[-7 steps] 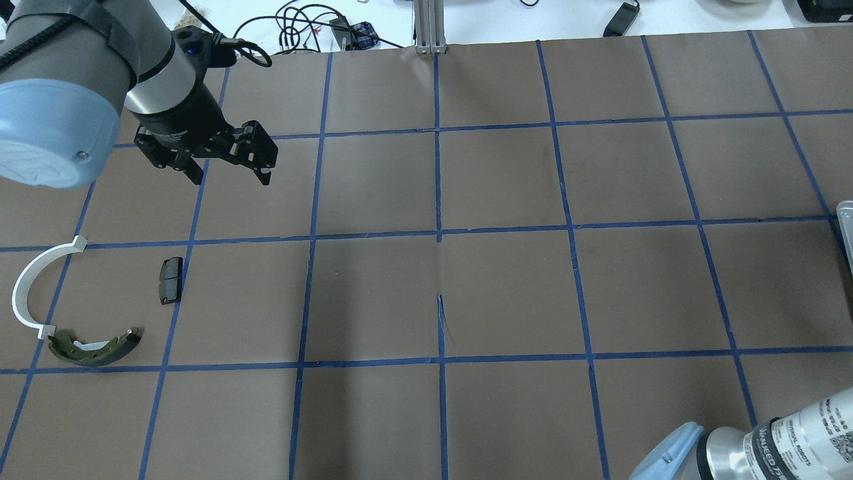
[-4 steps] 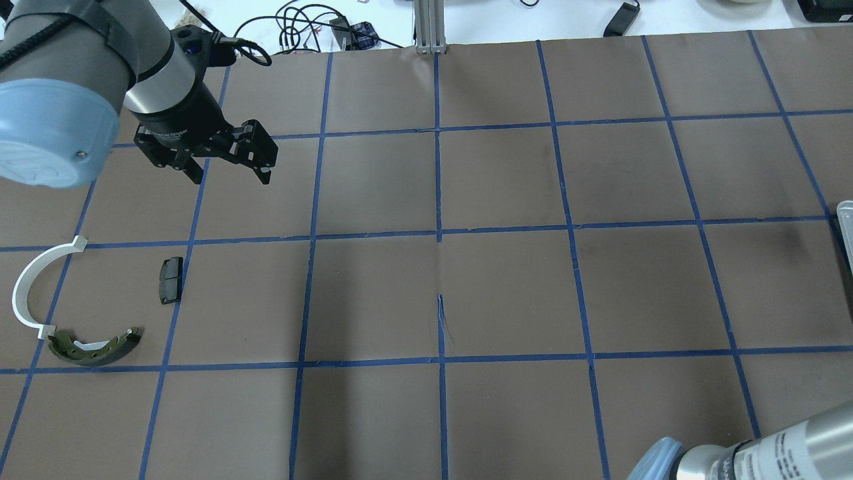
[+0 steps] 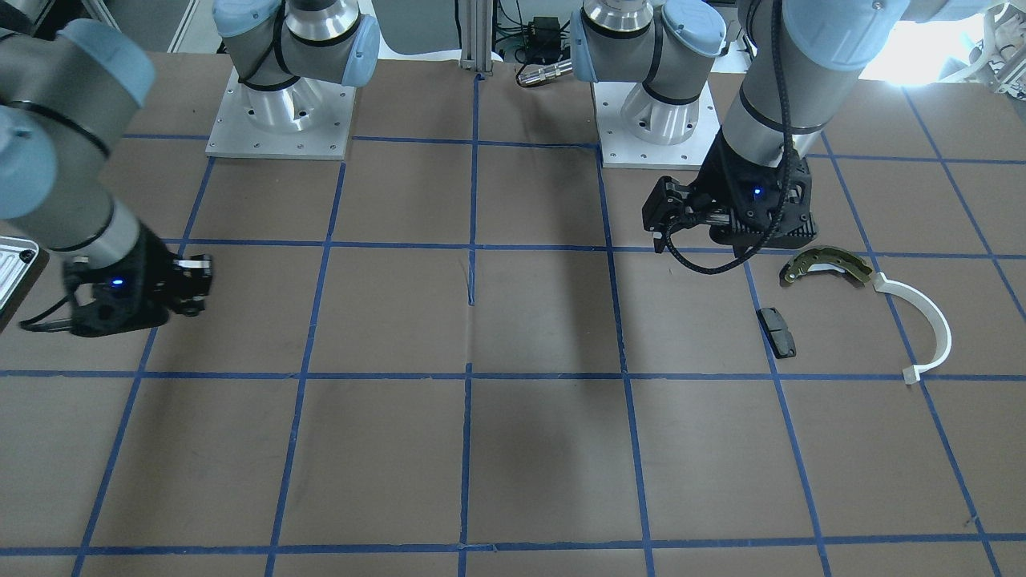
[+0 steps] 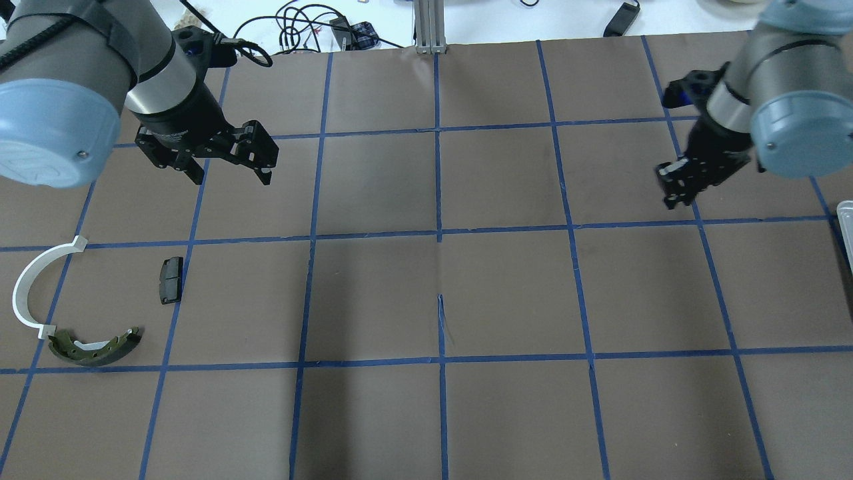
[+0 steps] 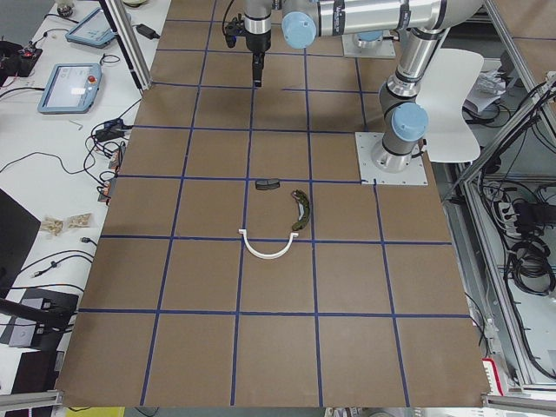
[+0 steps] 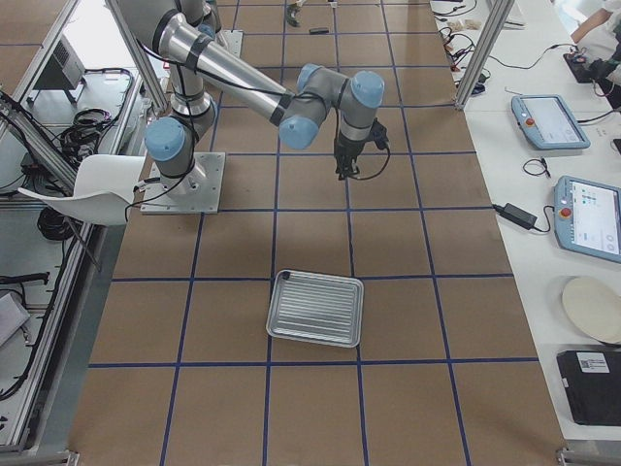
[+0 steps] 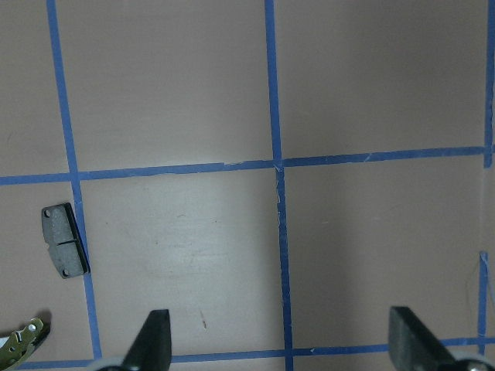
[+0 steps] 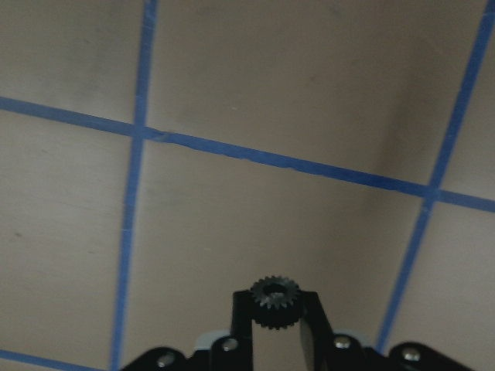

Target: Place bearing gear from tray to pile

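Note:
My right gripper (image 4: 670,193) is shut on a small dark toothed bearing gear (image 8: 274,301) and holds it above the brown table, left of the tray. The silver-grey tray (image 6: 315,308) shows only as an edge in the overhead view (image 4: 845,220). The pile lies at the left: an olive brake shoe (image 4: 93,347), a white plastic arc (image 4: 26,287) and a small dark pad (image 4: 170,280). My left gripper (image 4: 230,173) is open and empty, hovering beyond the pile. The pad (image 7: 64,239) shows in its wrist view.
Blue tape lines grid the brown table. Two square metal base plates (image 3: 280,120) carry the arms. Cables and tablets lie on the white bench (image 5: 78,87) beyond the table's far edge.
My right arm has swung from the overhead view's bottom right corner up to the upper right, over the table. The left arm and the pile have not moved.

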